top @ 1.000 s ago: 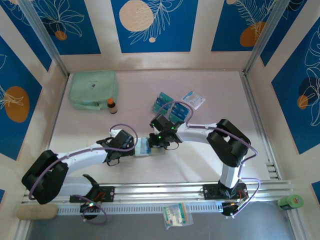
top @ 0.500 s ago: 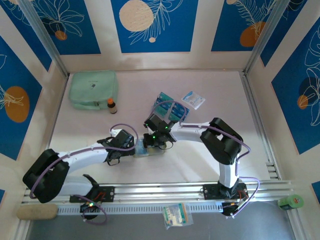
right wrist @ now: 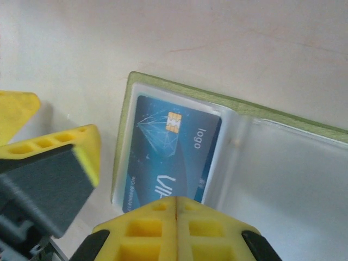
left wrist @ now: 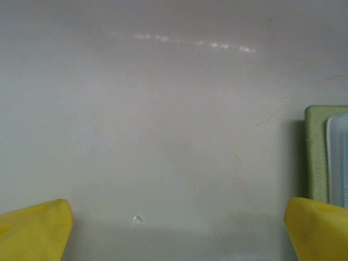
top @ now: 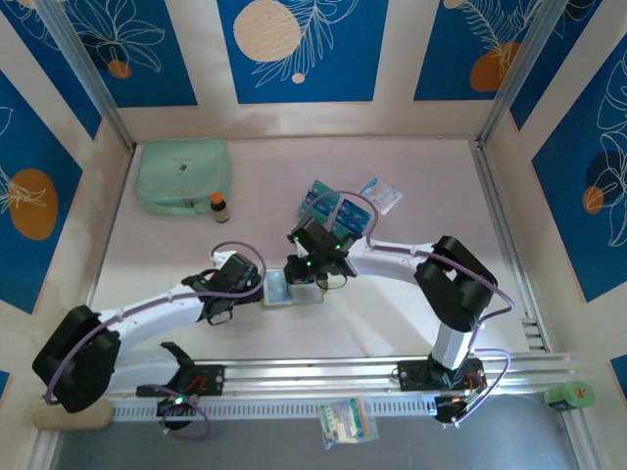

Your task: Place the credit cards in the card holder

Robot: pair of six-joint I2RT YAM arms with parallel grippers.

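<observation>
The card holder (right wrist: 179,89) lies open on the table, olive-green with clear pockets. A blue credit card (right wrist: 171,149) with a gold chip sits in its left pocket. My right gripper (right wrist: 175,205) is shut, and its joined fingertips rest over the card's near edge; the card lies flat, not pinched. My left gripper (left wrist: 174,234) is open just left of the holder (left wrist: 316,152), with bare table between its yellow fingertips (left wrist: 35,228). From above, both grippers (top: 257,290) (top: 302,277) meet at the holder (top: 277,292). More teal credit cards (top: 328,208) lie behind it.
A mint-green zip pouch (top: 183,174) and a small brown bottle (top: 217,206) stand at the back left. A white-and-blue packet (top: 380,194) lies beside the spare cards. The side walls and the metal rail (top: 323,377) bound the table.
My left arm's elbow has swung down and to the left while its gripper stayed at the holder's left edge. My right gripper shifted slightly over the holder and stayed shut.
</observation>
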